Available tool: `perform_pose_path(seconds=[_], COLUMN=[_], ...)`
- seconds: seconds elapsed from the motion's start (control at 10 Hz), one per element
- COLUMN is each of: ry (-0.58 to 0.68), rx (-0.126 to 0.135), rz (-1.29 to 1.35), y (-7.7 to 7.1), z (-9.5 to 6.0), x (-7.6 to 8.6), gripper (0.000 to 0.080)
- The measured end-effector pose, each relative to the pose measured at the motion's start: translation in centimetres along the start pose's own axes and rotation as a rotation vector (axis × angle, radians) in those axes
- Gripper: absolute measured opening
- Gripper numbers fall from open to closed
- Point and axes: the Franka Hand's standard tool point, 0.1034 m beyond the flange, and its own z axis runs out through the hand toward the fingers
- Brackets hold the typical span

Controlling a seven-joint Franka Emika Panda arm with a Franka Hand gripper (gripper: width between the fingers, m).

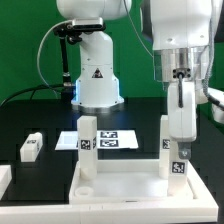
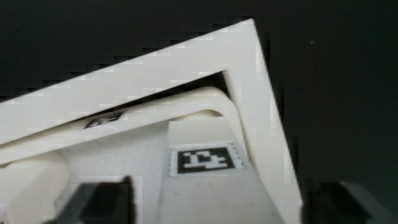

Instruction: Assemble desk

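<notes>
Gripper (image 1: 179, 138) stood spread around the top of the leg (image 1: 176, 150) upright on the top (image 1: 120, 183). My advice: lift straight, don't nudge the leg.

White desk top panel (image 2: 178, 95) corner against black, tagged leg post (image 2: 187, 160) beneath, dark gripper fingertips (image 2: 98, 200) apart.

The desk (image 1: 125, 180) looks like smooth, matt white plastic, its leg posts (image 1: 88, 140) bearing flat black-and-white printed tags (image 2: 206, 157). The bench (image 1: 30, 118) is a matt black surface. The robot arm (image 1: 95, 70) has a glossy white shell.
</notes>
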Motion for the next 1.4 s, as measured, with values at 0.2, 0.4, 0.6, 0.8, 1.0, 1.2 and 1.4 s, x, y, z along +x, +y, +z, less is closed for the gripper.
perform_pose_path(seconds=[0.2,0.4,0.6,0.8,1.0,1.2,1.4], ry=[0.001,0.000,-0.035,-0.035,-0.033,-0.032,-0.022], rx=[-0.001,0.004,0.057,0.074,0.073,0.071,0.078], rz=[-0.004,-0.018,-0.152,-0.149,-0.154,-0.155,-0.251], y=[0.0,-0.1,-1.7,-2.2,-2.1,-2.1,-1.8], z=[0.1,0.0,-4.2,-4.9,-4.7,-4.6,-4.2], x=[0.0,0.1,1.9,2.8,2.8,2.8,3.8], gripper=[0.0631,0.0644,0.0649,0.0649,0.0649,0.0649,0.0649])
